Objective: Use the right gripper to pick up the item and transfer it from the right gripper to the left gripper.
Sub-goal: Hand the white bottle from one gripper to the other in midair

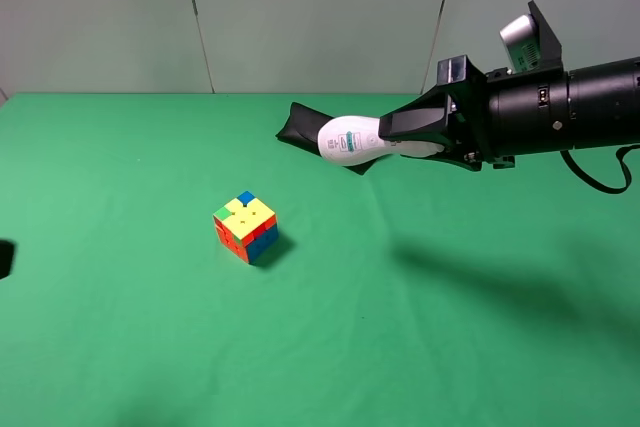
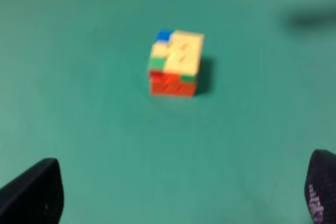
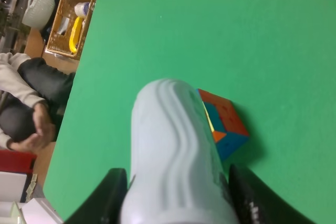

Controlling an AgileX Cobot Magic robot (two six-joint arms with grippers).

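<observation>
My right gripper (image 1: 392,139) is shut on the item, a white contoured bottle (image 1: 348,142) with a small blue label. It holds the bottle lying sideways in the air above the back of the green table (image 1: 450,347). The bottle's cap end is hidden between the jaws. The right wrist view shows the bottle (image 3: 173,156) filling the space between the gripper's (image 3: 178,200) black fingers (image 3: 105,198). My left gripper (image 2: 176,203) is open and empty, high over the table, its fingertips (image 2: 31,192) wide apart. In the high view only a dark bit of it (image 1: 4,257) shows at the left edge.
A multicoloured puzzle cube (image 1: 246,227) stands mid-table, ahead of the left gripper in the left wrist view (image 2: 176,62) and below the bottle in the right wrist view (image 3: 226,124). A black glasses case (image 1: 300,127) lies behind the bottle. Beyond the table edge are a basket (image 3: 71,22) and a seated person (image 3: 26,108).
</observation>
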